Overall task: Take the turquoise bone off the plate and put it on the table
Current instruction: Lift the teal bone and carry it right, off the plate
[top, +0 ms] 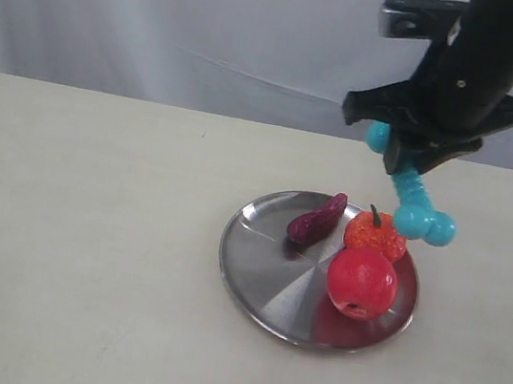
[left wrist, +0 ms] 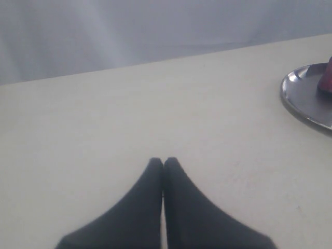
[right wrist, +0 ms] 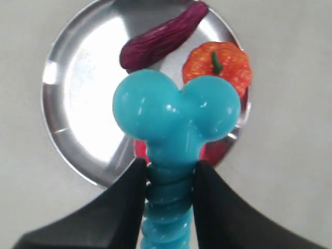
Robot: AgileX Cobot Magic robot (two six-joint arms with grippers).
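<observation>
Right hand (right wrist: 168,171) clamps turquoise bone (right wrist: 176,111) shaft above plate (right wrist: 78,109); left hand (left wrist: 163,165) clenched over table (left wrist: 104,129).

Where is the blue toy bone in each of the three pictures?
Exterior view: upper right, the bone hangs from the right gripper over the plate.
Left wrist view: not in it.
Right wrist view: centre, the bone is clamped by its shaft.
Shared landmark: the plate, seen in all three.
</observation>
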